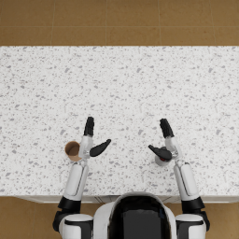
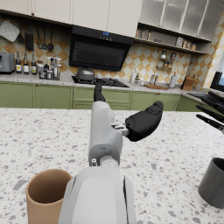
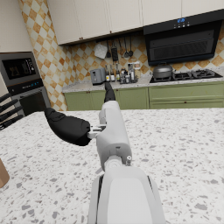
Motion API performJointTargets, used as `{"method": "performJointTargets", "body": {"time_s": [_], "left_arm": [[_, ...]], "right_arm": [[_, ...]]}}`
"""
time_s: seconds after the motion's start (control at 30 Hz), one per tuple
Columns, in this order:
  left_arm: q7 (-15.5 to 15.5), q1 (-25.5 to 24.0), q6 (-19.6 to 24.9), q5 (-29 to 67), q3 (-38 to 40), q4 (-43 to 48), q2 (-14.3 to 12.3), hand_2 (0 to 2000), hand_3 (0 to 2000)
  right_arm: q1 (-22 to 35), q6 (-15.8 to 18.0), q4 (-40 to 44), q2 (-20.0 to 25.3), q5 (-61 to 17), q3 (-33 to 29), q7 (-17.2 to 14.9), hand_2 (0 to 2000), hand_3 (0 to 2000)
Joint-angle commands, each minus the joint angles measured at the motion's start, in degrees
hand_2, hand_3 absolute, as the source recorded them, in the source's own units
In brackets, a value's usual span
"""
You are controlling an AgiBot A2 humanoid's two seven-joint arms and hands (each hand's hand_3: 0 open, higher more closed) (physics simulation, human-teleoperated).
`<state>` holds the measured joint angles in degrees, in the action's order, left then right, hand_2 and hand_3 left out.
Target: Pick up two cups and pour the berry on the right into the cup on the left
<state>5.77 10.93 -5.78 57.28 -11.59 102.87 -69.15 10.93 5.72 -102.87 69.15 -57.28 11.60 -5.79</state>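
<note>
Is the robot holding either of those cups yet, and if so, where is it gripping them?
Neither. Both the left hand and the right hand are open with fingers spread. The brown cup and the grey cup stand on the counter beside them, ungripped.

Speckled stone-look table (image 1: 121, 84); matt brown cup (image 1: 72, 150); matt dark grey cup (image 2: 214, 183).

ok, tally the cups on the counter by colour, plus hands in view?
Tan-brown cylindrical cup: 1
Dark grey cylindrical cup: 1
Dark robot hands, both holding nothing: 2 (left hand, right hand)
Total: 4
</note>
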Motion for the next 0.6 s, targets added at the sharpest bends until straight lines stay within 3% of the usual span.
{"method": "performJointTargets", "body": {"time_s": [0.03,0.43,0.5,0.6], "left_arm": [[0.0,0.0,0.0,0.0,0.0,0.0,0.0,0,0],[0.0,0.1,0.0,0.0,-1.72,-0.93,-0.06,0,0],[-2.8,-1.76,2.81,0.0,0.85,2.24,0.55,0,0],[-4.67,-5.17,4.68,0.0,4.9,4.73,1.36,0,0]], "right_arm": [[0.0,0.0,0.0,0.0,0.0,0.0,0.0,0,0],[0.1,0.0,0.93,0.06,0.0,1.72,0.0,0,0],[-2.03,-2.78,-3.34,-0.81,0.0,0.99,2.81,0,0],[-5.73,-4.63,-8.54,-2.36,0.0,-0.97,4.69,0,0]]}}
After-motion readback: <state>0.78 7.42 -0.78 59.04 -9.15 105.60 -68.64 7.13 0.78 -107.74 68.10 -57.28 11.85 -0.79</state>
